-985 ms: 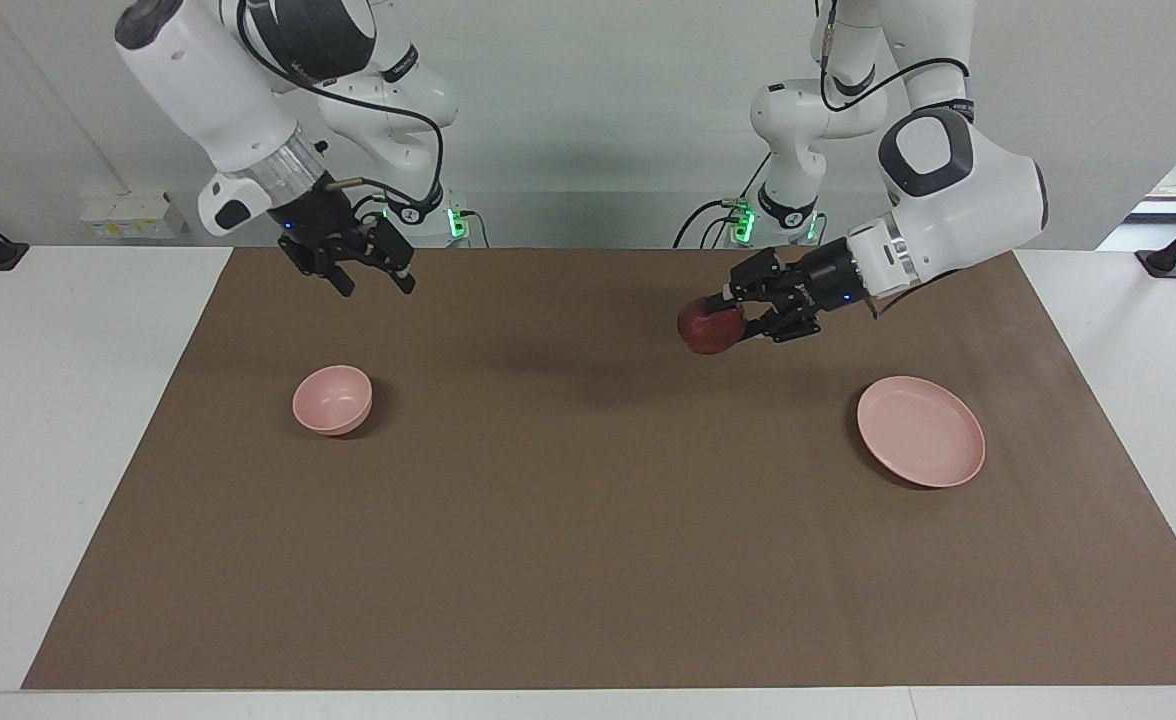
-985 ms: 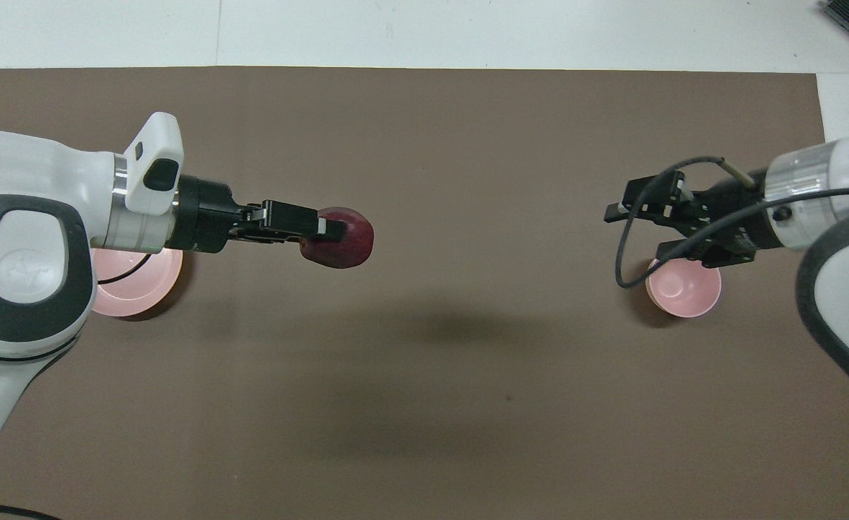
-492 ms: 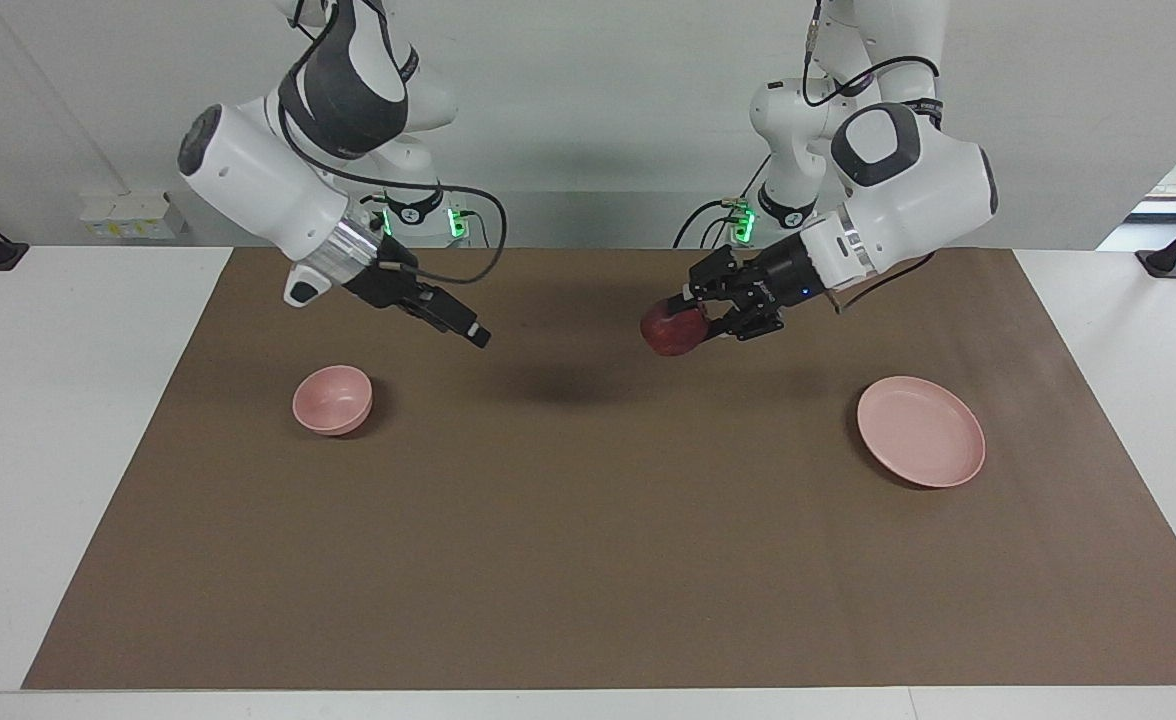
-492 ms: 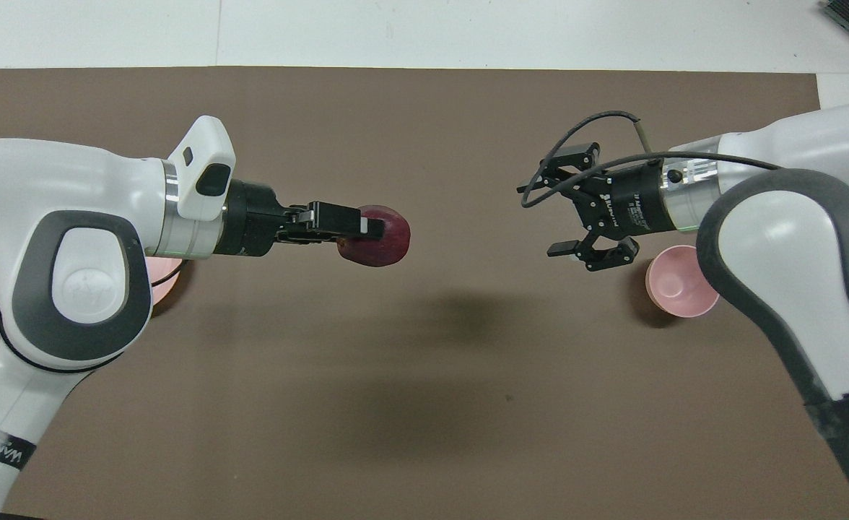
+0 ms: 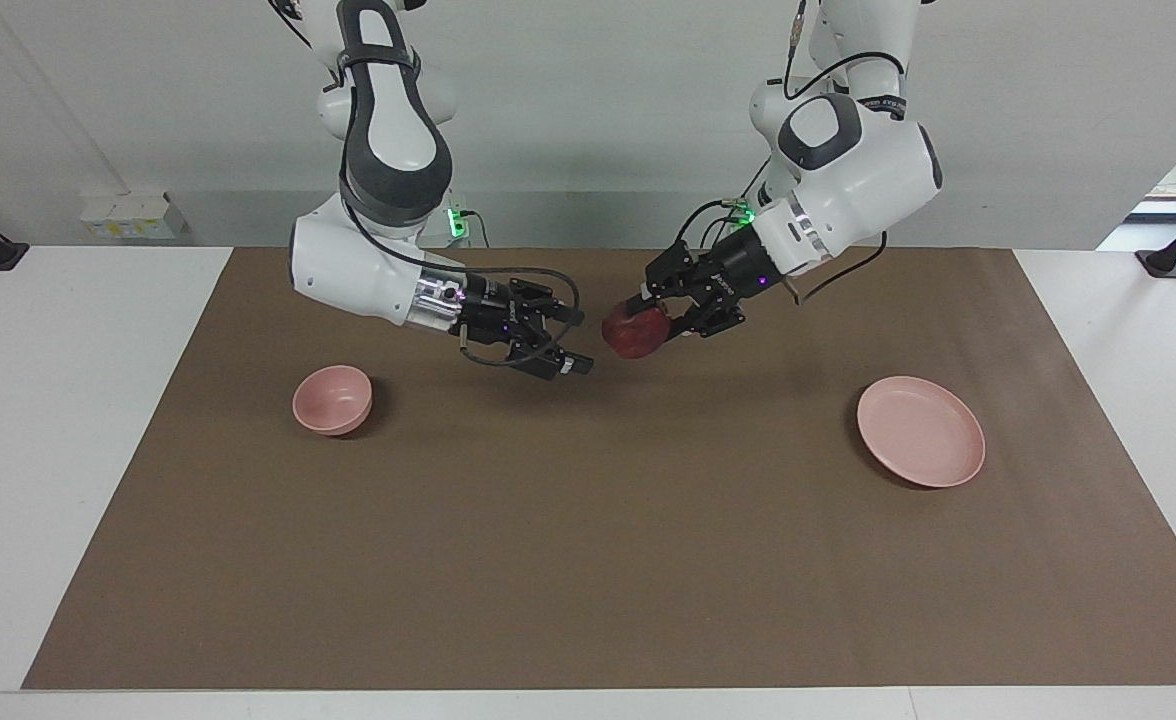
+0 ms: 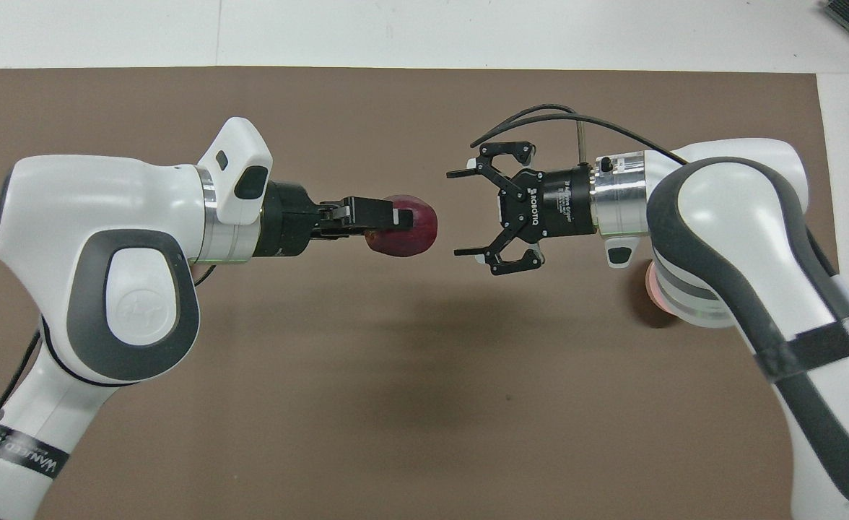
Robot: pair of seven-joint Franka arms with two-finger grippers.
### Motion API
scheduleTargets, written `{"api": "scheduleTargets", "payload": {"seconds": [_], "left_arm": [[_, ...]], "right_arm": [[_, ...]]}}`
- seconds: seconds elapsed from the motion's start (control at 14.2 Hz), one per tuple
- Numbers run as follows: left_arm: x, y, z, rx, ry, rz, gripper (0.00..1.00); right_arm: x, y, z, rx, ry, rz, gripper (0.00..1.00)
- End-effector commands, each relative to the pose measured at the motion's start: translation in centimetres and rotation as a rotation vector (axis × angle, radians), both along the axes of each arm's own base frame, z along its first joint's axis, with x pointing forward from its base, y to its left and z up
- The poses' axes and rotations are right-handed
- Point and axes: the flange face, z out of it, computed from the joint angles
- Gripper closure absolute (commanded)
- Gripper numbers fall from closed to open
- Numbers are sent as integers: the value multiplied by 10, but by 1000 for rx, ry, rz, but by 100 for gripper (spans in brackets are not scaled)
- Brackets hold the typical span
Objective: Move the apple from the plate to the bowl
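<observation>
Item: apple [image 5: 636, 332]. Clamped between the fingers of my left gripper [image 5: 643, 322], held in the air above the middle of the brown mat [image 5: 588, 560].

Item: my right gripper [image 5: 566, 342]. Fingers spread wide and empty, facing the apple from its 9 o'clock in the facing view, just beside it, not touching.

Item: plate [image 5: 921, 431]. Bare, at the left arm's end of the mat, at the apple's 4 o'clock.

Item: bowl [image 5: 332, 399]. Empty, at the right arm's end, at the apple's 8 o'clock.

Step in hand, as I judge it: hand-over in mid-air. Next move calls for my right fingers to straddle the apple and close before my left fingers let go.

Change from a second ago: both my grippers have come together over the mat's middle; my right one has swung away from above the bowl.
</observation>
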Motion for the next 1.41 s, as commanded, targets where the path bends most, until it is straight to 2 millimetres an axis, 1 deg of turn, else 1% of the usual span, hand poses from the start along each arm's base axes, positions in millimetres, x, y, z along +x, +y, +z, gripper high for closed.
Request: {"api": "scheduleTargets", "payload": {"seconds": [0.0,0.14,0.28,0.35,0.42,0.49,0.56,0.63,0.77,0.91,0.98,1.06,1.13,1.2,1.34], "left_arm": [[-1,-7,6,-3,-7,30,100],[-2,-12,7,-4,-11,23,100],[-5,-16,7,-3,-14,20,100],[-7,-22,8,-3,-18,16,100],[-7,-21,9,-4,-18,26,100],[-7,-22,9,-6,-6,34,100],[-9,-26,9,-7,1,36,100],[-11,-30,10,-9,3,49,100],[-10,-31,12,-15,9,83,100],[-10,-31,12,-16,20,95,88],[-10,-31,12,-16,20,94,76],[-10,-32,12,-16,17,94,49],[-9,-32,12,-12,6,100,9],[-6,-31,15,9,-30,105,0],[-6,-33,16,69,-80,76,0]], "right_arm": [[-6,19,5,23,16,-43,0],[-5,22,8,27,9,-43,0],[-4,23,7,19,2,-56,0],[-6,30,7,16,-2,-48,0],[-7,33,6,15,-6,-41,3],[-7,33,6,14,-11,-39,45],[-7,33,6,13,-11,-42,99],[-7,35,7,14,-1,-46,100],[-7,34,7,12,0,-44,100],[-7,31,6,4,-10,-29,100],[-6,28,6,2,-12,-29,100],[-5,27,6,-4,-21,-26,100],[-4,24,5,-6,-25,-28,100],[-3,22,5,-8,-29,-29,100],[-4,19,1,-68,-49,-2,100]]}}
